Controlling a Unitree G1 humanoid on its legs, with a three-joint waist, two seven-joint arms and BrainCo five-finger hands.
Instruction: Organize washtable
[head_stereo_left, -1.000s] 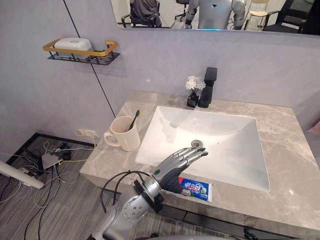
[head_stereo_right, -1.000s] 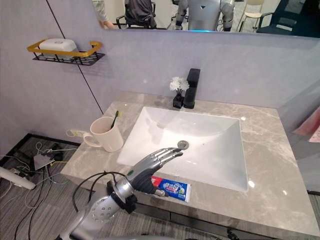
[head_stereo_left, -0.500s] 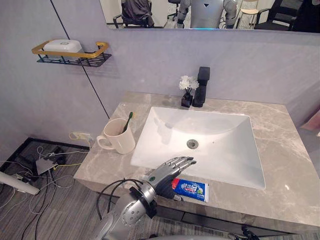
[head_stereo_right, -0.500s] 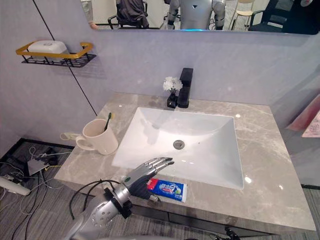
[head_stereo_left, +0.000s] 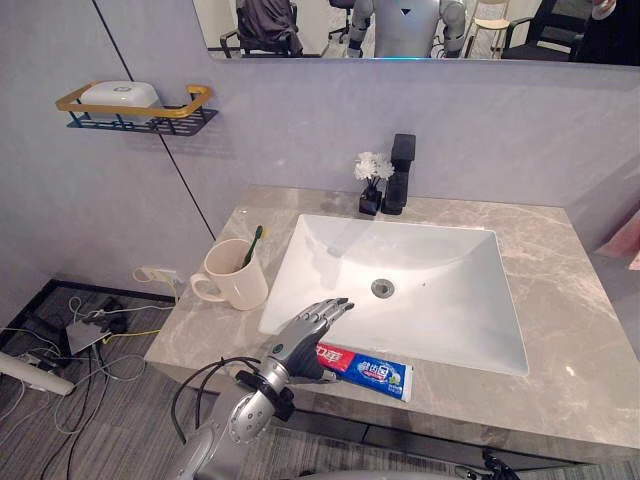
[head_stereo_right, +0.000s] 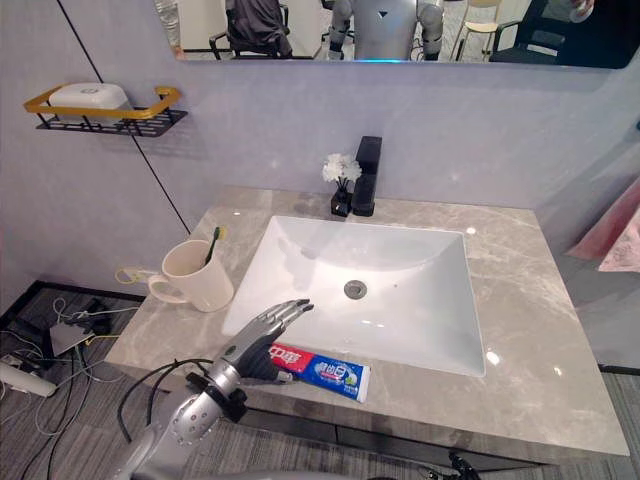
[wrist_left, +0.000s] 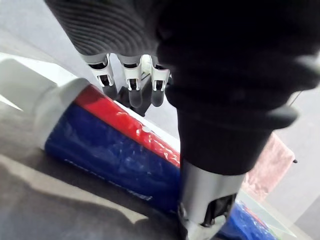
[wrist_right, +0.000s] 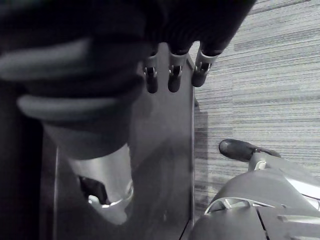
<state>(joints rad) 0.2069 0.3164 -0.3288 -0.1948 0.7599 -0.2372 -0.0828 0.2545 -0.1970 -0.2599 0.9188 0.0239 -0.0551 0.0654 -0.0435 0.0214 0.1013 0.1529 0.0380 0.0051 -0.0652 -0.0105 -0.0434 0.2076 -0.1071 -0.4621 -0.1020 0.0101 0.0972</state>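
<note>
Though the left hand (head_stereo_left: 308, 330) hangs over the red end of the toothpaste tube (head_stereo_left: 368, 369), nothing is gripped yet.
Its fingers (wrist_left: 132, 87) are straight and close together, reaching over the basin's (head_stereo_left: 440, 300) front rim, with the thumb apart beside the tube. The tube lies on the narrow strip along the countertop's (head_stereo_left: 570, 300) front edge. Closing from above and lifting would likely beat sliding, since a nudge could tip it off that edge. Free stone lies beside the mug (head_stereo_left: 238, 276) at the left edge and more toward the right edge. The right hand (wrist_right: 172, 75) hangs relaxed, holding nothing.
</note>
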